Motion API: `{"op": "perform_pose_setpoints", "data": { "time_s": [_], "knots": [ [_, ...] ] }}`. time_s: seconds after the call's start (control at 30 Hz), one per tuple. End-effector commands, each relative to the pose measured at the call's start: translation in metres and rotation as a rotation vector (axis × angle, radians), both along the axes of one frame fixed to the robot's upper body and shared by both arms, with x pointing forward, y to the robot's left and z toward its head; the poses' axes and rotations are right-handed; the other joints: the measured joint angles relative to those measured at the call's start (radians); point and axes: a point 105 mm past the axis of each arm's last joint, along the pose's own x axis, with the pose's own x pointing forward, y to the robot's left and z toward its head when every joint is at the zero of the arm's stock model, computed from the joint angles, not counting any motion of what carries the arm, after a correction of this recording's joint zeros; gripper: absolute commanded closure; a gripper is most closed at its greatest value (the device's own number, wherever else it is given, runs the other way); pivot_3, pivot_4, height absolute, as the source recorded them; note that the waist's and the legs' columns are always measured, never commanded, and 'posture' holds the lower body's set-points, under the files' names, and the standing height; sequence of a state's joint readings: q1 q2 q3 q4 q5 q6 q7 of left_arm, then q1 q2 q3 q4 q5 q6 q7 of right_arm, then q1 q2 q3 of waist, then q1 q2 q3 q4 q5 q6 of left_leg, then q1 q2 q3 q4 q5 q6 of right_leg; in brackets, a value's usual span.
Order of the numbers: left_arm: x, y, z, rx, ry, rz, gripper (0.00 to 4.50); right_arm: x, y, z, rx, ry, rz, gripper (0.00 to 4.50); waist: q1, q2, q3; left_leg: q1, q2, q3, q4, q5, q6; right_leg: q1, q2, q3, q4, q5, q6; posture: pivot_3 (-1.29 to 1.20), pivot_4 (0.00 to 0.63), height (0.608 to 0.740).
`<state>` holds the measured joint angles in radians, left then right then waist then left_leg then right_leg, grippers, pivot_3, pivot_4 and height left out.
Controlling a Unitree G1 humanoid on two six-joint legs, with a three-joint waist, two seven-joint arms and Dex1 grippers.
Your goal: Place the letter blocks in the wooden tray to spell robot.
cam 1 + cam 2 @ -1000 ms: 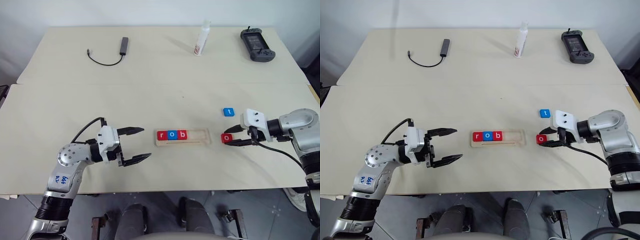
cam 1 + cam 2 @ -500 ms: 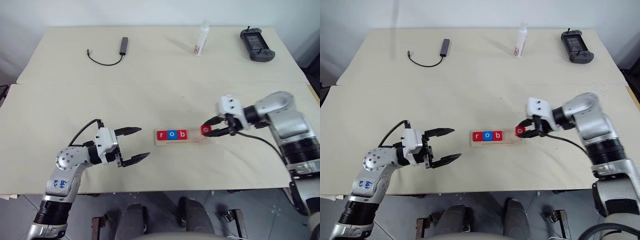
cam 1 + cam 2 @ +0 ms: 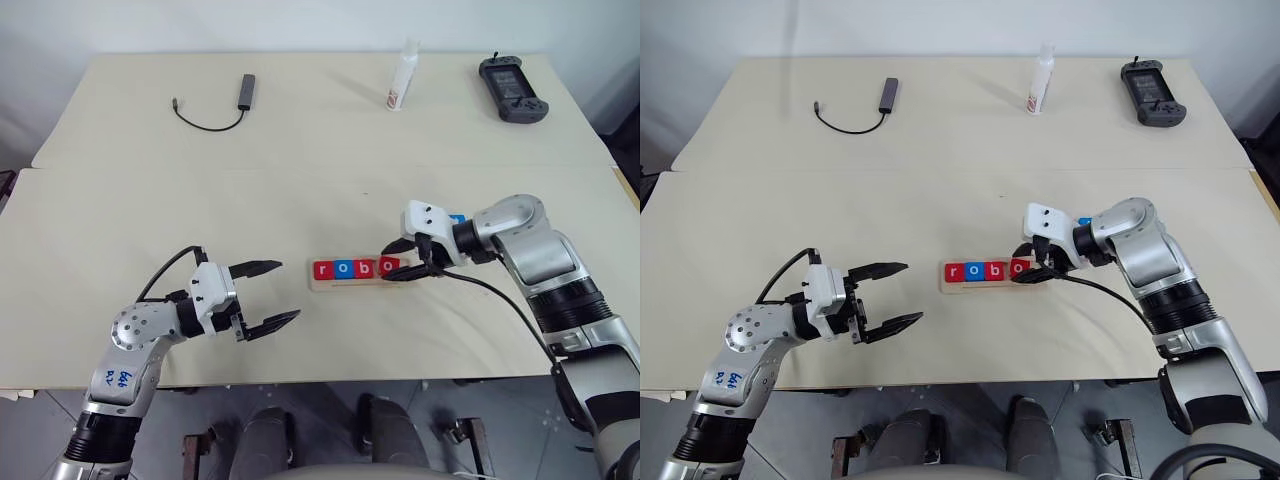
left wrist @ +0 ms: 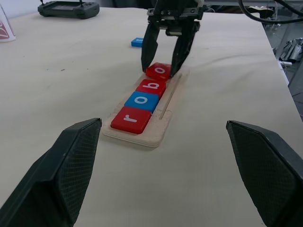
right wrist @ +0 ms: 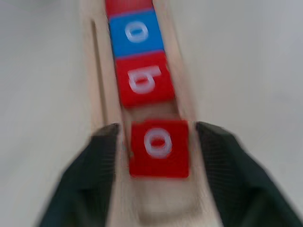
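Currently, wooden tray (image 3: pixel 345 284) near bench (image 3: pixel 300 170) front edge, long axis parallel to that edge, tiles r, o, b (image 3: pixel 344 268) in row, red o tile (image 3: pixel 388 266) fourth, right end effector (image 3: pixel 408 259) fingers straddling it, parted, left end effector (image 3: pixel 273 295) wide, empty, blue t tile (image 4: pixel 137 42) loose beyond tray.

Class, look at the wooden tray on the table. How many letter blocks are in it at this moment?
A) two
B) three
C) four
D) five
C: the wooden tray holds red r, blue o, red b and a red o, while the blue t block lies on the table outside it.
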<state>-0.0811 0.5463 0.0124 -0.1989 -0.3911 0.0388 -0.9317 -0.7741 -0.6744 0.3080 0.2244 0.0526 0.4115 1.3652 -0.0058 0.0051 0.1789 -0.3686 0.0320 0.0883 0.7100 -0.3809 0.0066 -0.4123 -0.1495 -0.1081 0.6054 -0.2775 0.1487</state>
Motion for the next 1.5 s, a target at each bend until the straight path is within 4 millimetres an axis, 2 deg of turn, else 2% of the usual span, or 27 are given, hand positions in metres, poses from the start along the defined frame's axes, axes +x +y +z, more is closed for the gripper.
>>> {"op": "perform_pose_setpoints", "data": {
  "time_s": [0.03, 0.07, 0.1, 0.23, 0.33, 0.43, 0.7, 1.13, 1.37, 1.5],
  "knots": [
    [-0.004, -0.003, 0.010, -0.004, -0.040, -0.010, 0.00, 0.000, 0.002, 0.016, 0.043, -0.050, 0.006, 0.58, 0.003, 0.000, 0.000, 0.000, 0.000, 0.000, 0.000, 0.000, 0.000, 0.000, 0.000, 0.000, 0.000, 0.000, 0.000, 0.00, 0.150, 0.740],
    [-0.004, -0.003, 0.010, -0.004, -0.040, -0.010, 0.00, -0.001, -0.002, 0.020, 0.048, -0.060, 0.000, 0.20, 0.004, 0.000, 0.000, 0.000, 0.000, 0.000, 0.000, 0.000, 0.000, 0.000, 0.000, 0.000, 0.000, 0.000, 0.000, 0.00, 0.150, 0.740],
    [-0.004, -0.002, 0.009, -0.004, -0.040, -0.010, 0.00, -0.003, -0.007, 0.024, 0.052, -0.062, 0.000, 0.03, 0.005, 0.000, 0.000, 0.000, 0.000, 0.000, 0.000, 0.000, 0.000, 0.000, 0.000, 0.000, 0.000, 0.000, 0.000, 0.00, 0.150, 0.740],
    [-0.004, -0.002, 0.009, -0.004, -0.039, -0.009, 0.00, -0.005, -0.020, 0.027, 0.041, -0.063, -0.032, 0.03, 0.004, 0.000, 0.000, 0.000, 0.000, 0.000, 0.000, 0.000, 0.000, 0.000, 0.000, 0.000, 0.000, 0.000, 0.000, 0.00, 0.150, 0.740],
    [-0.004, -0.002, 0.009, -0.004, -0.039, -0.008, 0.00, -0.003, -0.036, 0.025, 0.010, -0.078, -0.081, 0.69, 0.002, 0.000, 0.000, 0.000, 0.000, 0.000, 0.000, 0.000, 0.000, 0.000, 0.000, 0.000, 0.000, 0.000, 0.000, 0.00, 0.150, 0.740],
    [-0.003, -0.002, 0.009, -0.005, -0.038, -0.009, 0.00, 0.000, -0.046, 0.022, -0.023, -0.093, -0.120, 1.70, 0.002, 0.000, 0.000, 0.000, 0.000, 0.000, 0.000, 0.000, 0.000, 0.000, 0.000, 0.000, 0.000, 0.000, 0.000, 0.00, 0.150, 0.740],
    [-0.002, -0.005, 0.009, -0.008, -0.035, -0.019, 0.00, 0.001, -0.043, 0.011, -0.026, -0.082, -0.122, 4.44, 0.002, 0.000, 0.000, 0.000, 0.000, 0.000, 0.000, 0.000, 0.000, 0.000, 0.000, 0.000, 0.000, 0.000, 0.000, 0.00, 0.150, 0.740],
    [-0.002, -0.003, 0.010, -0.003, -0.039, -0.004, 0.00, -0.006, -0.014, 0.002, -0.008, -0.058, -0.033, 4.48, 0.002, 0.000, 0.000, 0.000, 0.000, 0.000, 0.001, 0.000, 0.000, 0.000, 0.000, 0.000, 0.000, 0.000, 0.000, 0.00, 0.150, 0.740],
    [-0.001, -0.003, 0.010, -0.004, -0.040, -0.002, 0.00, -0.007, -0.008, 0.003, 0.002, -0.063, -0.028, 4.48, 0.003, 0.000, 0.000, 0.000, 0.000, 0.000, 0.001, 0.000, 0.000, 0.000, 0.000, 0.000, 0.000, 0.000, 0.000, 0.00, 0.150, 0.740],
    [-0.001, -0.004, 0.010, -0.006, -0.038, -0.005, 0.00, -0.008, -0.016, 0.007, -0.003, -0.069, -0.053, 4.48, 0.002, 0.000, 0.000, 0.000, 0.000, 0.000, 0.001, 0.000, 0.000, 0.000, 0.000, 0.000, 0.000, 0.000, 0.000, 0.00, 0.150, 0.740]
  ]
}}
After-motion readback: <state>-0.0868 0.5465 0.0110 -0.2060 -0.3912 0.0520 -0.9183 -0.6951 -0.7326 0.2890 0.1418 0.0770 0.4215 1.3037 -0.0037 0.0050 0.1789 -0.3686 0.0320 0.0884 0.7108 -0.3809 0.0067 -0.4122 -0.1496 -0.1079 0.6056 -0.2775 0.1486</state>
